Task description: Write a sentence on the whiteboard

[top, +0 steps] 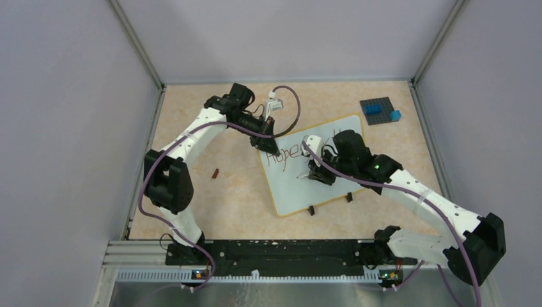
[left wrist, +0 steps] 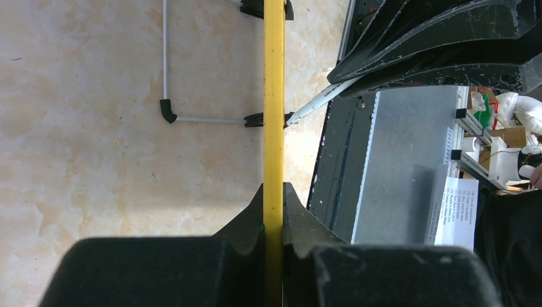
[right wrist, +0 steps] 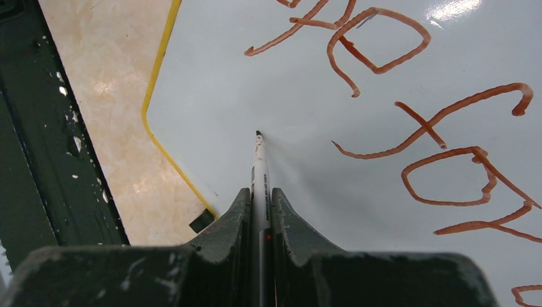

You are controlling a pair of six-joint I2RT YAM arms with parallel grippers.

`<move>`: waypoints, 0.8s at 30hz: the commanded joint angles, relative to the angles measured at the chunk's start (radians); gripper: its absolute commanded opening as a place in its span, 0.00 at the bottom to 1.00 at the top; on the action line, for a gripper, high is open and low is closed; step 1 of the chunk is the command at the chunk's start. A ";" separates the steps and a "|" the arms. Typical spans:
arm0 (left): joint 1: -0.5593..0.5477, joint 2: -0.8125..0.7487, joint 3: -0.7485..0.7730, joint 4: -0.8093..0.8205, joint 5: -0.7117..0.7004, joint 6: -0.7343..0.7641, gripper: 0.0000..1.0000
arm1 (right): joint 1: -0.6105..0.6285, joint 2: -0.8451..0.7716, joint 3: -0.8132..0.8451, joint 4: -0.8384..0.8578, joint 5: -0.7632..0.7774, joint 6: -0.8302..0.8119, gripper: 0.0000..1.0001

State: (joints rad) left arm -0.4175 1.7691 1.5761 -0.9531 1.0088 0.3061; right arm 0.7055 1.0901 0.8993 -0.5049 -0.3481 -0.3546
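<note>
Your left gripper [left wrist: 273, 208] is closed on the yellow rim [left wrist: 273, 115] of the whiteboard [top: 291, 192], at its far left corner, and in the left wrist view you see the board edge-on between the 2 fingers. Your right gripper [right wrist: 259, 208] is closed around a white marker [right wrist: 258, 166]. The marker points at a bare part of the board beside the written words; whether its tip touches the surface, I cannot tell. The sentence [right wrist: 383, 51] is in reddish-brown strokes, and "for" is readable in the right wrist view. The board sits askew in the middle of the table [top: 224, 204]. At the far right, apart from the board, a dark grey studded plate [top: 369, 102] carries blue bricks [top: 377, 112]. A small dark red piece [top: 215, 172] lies left of the board.
</note>
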 commanded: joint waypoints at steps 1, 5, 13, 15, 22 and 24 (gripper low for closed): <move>0.002 -0.026 -0.013 0.054 -0.049 0.038 0.00 | 0.012 0.016 0.038 0.051 0.045 -0.005 0.00; 0.002 -0.026 -0.013 0.053 -0.050 0.040 0.00 | 0.012 0.012 0.020 0.038 0.050 -0.016 0.00; 0.002 -0.026 -0.011 0.050 -0.052 0.044 0.00 | 0.014 -0.014 -0.045 0.014 0.040 -0.027 0.00; 0.002 -0.027 -0.011 0.050 -0.052 0.043 0.00 | 0.015 -0.020 -0.063 0.010 0.037 -0.027 0.00; 0.002 -0.026 -0.011 0.050 -0.052 0.045 0.00 | 0.027 -0.033 -0.112 -0.001 0.035 -0.038 0.00; 0.002 -0.026 -0.011 0.051 -0.051 0.045 0.00 | 0.030 -0.033 -0.115 0.000 0.034 -0.037 0.00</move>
State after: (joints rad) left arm -0.4164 1.7691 1.5761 -0.9520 1.0088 0.3046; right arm 0.7261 1.0733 0.7963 -0.5262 -0.3580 -0.3664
